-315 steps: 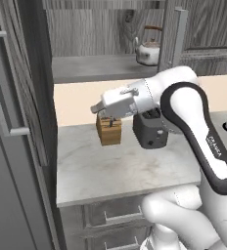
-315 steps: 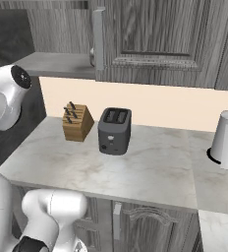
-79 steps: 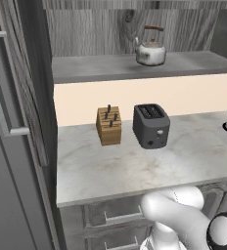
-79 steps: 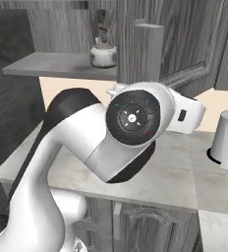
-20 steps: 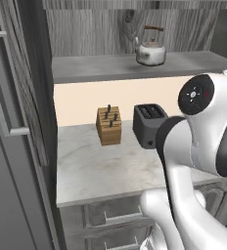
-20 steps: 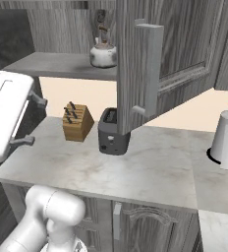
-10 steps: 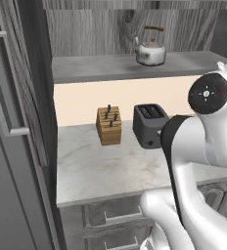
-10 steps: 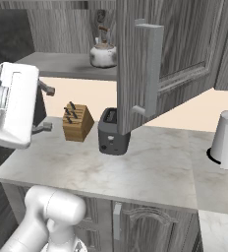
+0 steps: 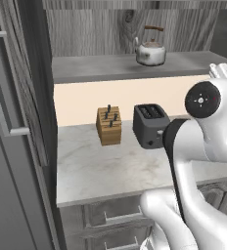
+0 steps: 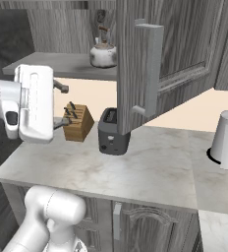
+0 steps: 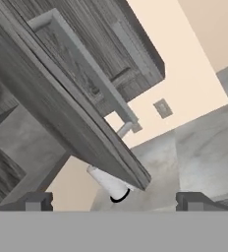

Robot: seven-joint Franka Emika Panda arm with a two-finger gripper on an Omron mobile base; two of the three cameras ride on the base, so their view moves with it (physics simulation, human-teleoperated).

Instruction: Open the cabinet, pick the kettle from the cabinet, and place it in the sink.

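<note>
The cabinet stands open, its right door (image 10: 155,54) swung out toward me with the silver bar handle (image 10: 148,69) on its edge. On the cabinet shelf (image 9: 101,68) sits the silver kettle (image 9: 151,51), upright with its brown handle; the right base view has the kettle (image 10: 103,53) just left of the door. My gripper (image 10: 63,105) hovers over the counter's left end, below and left of the kettle, open with nothing between its fingers. In the hand view the gripper (image 11: 113,202) faces the door's edge and handle (image 11: 81,64). The sink is out of view.
A knife block (image 9: 109,125) and a dark toaster (image 9: 151,125) stand on the marble counter (image 9: 101,171) under the shelf. A paper towel roll (image 10: 227,135) stands at the right. The left door (image 9: 17,97) hangs open. Drawers (image 9: 110,217) sit below.
My hand has risen and turned at the left of the right base view, so its fingers now point right toward the counter. The kettle has not moved, but the right door has swung open.
</note>
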